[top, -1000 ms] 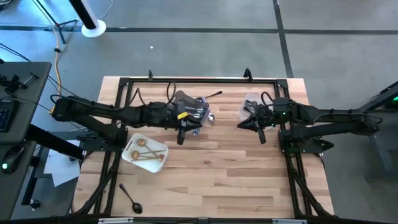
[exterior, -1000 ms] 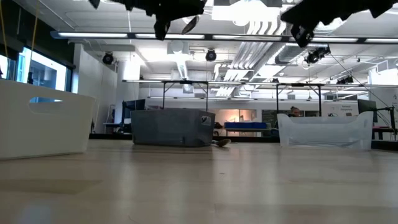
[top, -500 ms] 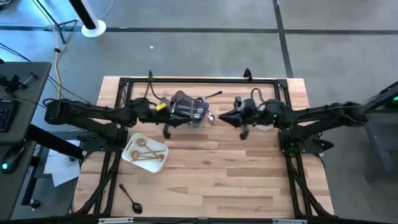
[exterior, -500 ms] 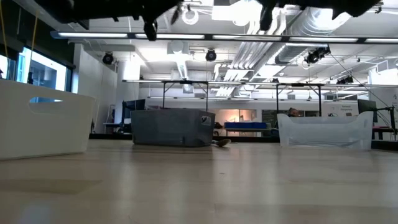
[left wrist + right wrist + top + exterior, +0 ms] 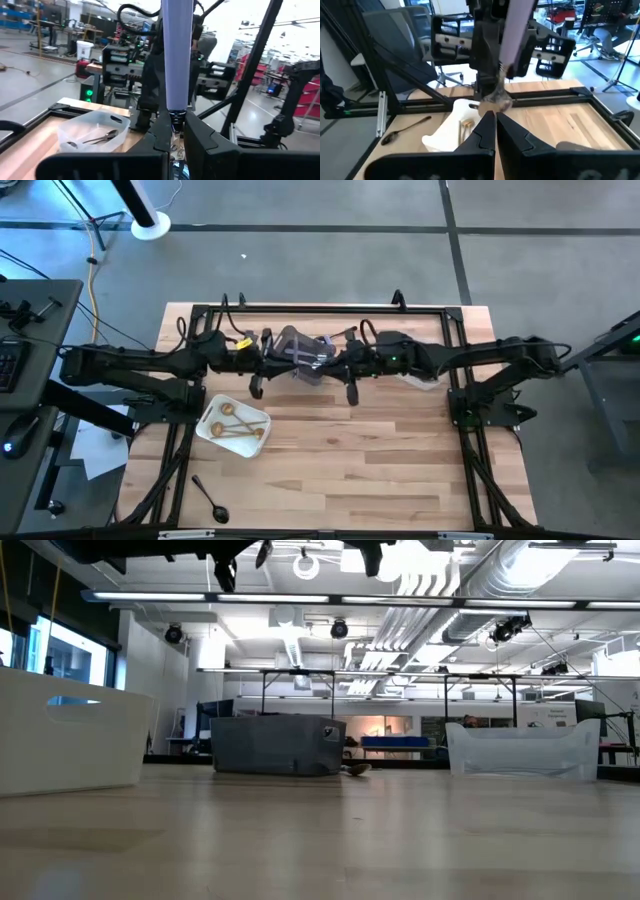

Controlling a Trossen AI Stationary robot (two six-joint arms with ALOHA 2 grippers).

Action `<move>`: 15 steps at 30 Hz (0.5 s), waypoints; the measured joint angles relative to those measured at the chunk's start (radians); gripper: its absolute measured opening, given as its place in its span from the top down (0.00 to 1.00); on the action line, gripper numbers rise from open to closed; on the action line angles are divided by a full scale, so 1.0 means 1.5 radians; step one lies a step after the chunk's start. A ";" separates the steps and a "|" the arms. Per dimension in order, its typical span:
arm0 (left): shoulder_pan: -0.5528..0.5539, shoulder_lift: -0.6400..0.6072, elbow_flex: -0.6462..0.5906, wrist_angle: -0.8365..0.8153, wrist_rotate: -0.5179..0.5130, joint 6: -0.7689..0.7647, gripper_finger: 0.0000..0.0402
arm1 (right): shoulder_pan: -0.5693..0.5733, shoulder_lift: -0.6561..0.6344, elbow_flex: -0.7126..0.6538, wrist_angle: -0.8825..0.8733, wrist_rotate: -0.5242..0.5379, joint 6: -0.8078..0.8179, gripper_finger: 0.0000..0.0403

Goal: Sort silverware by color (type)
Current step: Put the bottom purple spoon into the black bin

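Left gripper, mid-frame, grips a lilac-handled utensil in its jaws; right gripper beside it has jaws closed, possibly empty.

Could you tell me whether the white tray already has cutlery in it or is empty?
Not empty: the white tray holds gold spoons, seen from above.

The dark arms cover only part of the grey bin at upper centre of the high view, leaving utensils in it visible; the low view's top edge crops both arms.
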 joint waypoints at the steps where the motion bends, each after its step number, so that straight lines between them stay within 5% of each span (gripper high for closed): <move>1: -0.001 0.000 0.000 0.000 -0.006 0.000 0.97 | -0.003 0.000 0.004 -0.002 -0.005 0.001 1.00; 15: -0.002 0.000 0.000 -0.002 -0.015 -0.001 0.97 | -0.008 -0.003 0.006 0.013 -0.046 -0.024 1.00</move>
